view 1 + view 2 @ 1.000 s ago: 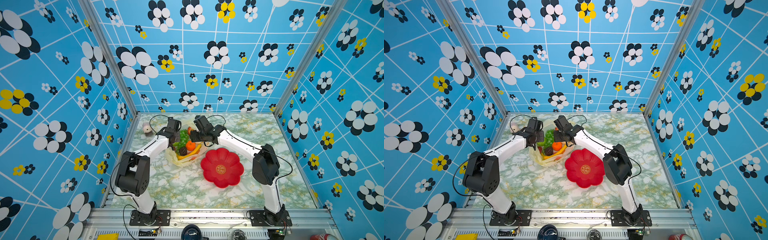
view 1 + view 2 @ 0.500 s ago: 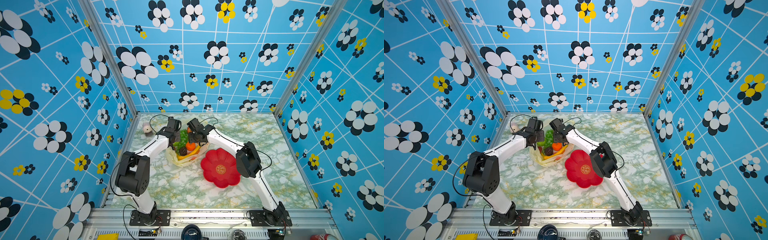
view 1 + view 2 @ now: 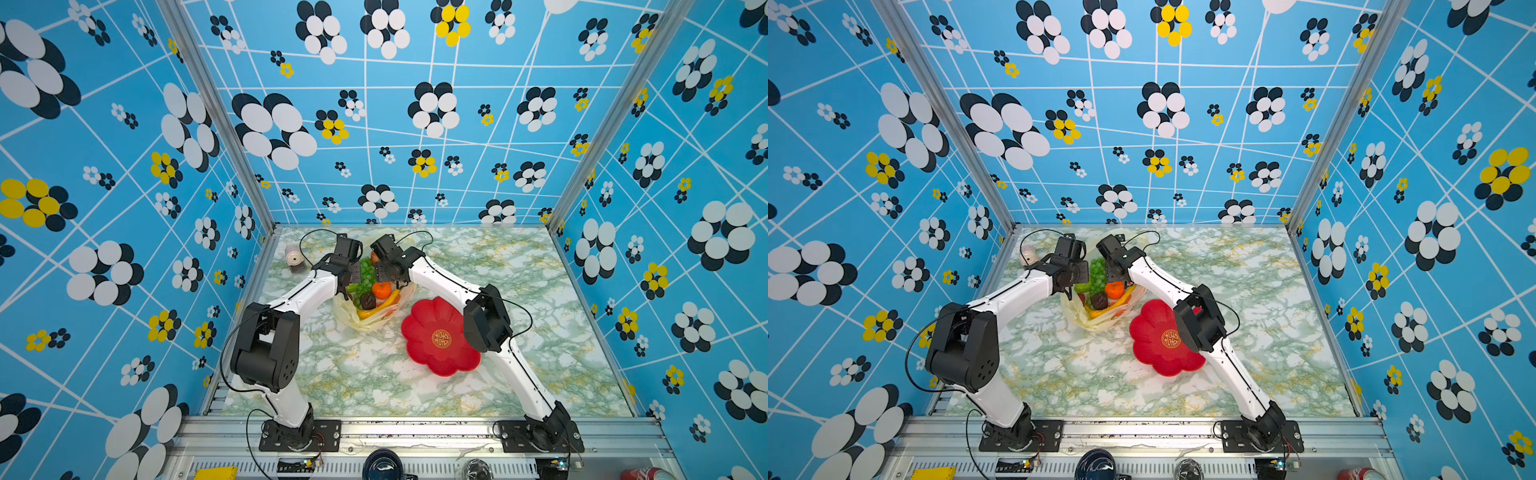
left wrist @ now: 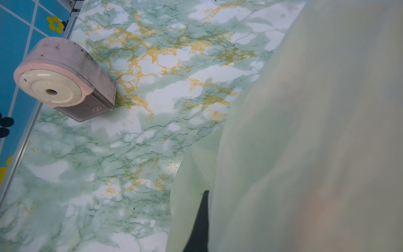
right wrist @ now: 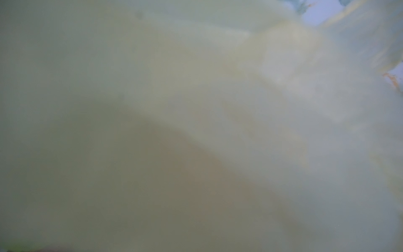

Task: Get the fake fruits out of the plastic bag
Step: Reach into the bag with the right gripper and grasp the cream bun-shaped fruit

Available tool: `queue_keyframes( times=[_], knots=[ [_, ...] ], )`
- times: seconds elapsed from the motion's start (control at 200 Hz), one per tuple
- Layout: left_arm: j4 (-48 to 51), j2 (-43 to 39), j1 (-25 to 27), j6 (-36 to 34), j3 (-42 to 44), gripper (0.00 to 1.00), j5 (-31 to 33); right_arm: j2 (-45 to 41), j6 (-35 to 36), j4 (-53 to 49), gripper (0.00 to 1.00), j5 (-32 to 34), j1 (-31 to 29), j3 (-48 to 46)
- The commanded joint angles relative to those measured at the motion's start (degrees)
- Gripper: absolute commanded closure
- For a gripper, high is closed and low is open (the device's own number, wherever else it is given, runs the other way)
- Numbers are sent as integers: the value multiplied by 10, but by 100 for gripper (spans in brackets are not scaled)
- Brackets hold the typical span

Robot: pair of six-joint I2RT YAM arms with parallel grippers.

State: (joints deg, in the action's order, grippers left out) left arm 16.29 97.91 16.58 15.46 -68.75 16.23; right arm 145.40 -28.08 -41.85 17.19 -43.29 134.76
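A rounded pink pencil sharpener (image 4: 63,80) with a cream, dished face sits at the far left edge of the glossy green-and-gold marbled table (image 3: 374,382). To its right, the left gripper (image 3: 352,277) has its jaws pressed together on the left rim of the plastic bag (image 3: 353,322). In the left wrist view, thin, translucent pale-yellow film drapes round one dark fingertip (image 4: 201,218).

The bag lies crumpled on the table near the back with its mouth spread between the two grippers, and the fake fruits are all inside it. They include a knobbly green grape bunch (image 3: 366,272), a smooth round orange (image 3: 381,290), a dark brown piece (image 3: 368,300) and a curved yellow banana (image 3: 376,311) (others show only as slivers of colour).

The right gripper (image 3: 384,272) reaches into the bag's right side. Blurred film fills the right wrist view, so I cannot tell whether its jaws are spread or closed. Just right of the bag sits a shiny red flower-shaped plate (image 3: 419,328) with scalloped petals and a gold emblem.
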Motion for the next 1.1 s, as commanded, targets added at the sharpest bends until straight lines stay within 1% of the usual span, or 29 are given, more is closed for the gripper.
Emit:
queue_keyframes(
  times=[0.0,0.155,0.285,0.39,0.495,0.545,0.695,0.88,0.955,1.095],
  knots=[
    [-2,4,3,1,-16,100,-6,35,12,-18,25,14,14,36],
    [-4,0,3,0,-13,100,-5,73,27,-18,25,13,24,89],
    [-5,-1,3,-1,-10,100,-5,81,31,4,19,-7,30,101],
    [-5,0,3,-2,-10,100,-4,85,27,13,19,-11,33,106],
    [-5,1,3,-1,-10,100,-6,96,25,-1,20,-2,36,128],
    [-6,2,3,-1,-10,100,-6,100,25,-11,22,1,38,139],
    [-6,3,3,0,-9,100,-5,96,30,-24,33,-1,38,141],
    [-6,5,3,2,-11,100,-8,61,31,-32,44,-25,37,116],
    [-6,4,4,3,-9,100,-8,36,35,-28,46,-31,33,94],
    [-5,2,4,6,-6,100,-9,-15,43,-24,46,-46,25,45]
  ],
)
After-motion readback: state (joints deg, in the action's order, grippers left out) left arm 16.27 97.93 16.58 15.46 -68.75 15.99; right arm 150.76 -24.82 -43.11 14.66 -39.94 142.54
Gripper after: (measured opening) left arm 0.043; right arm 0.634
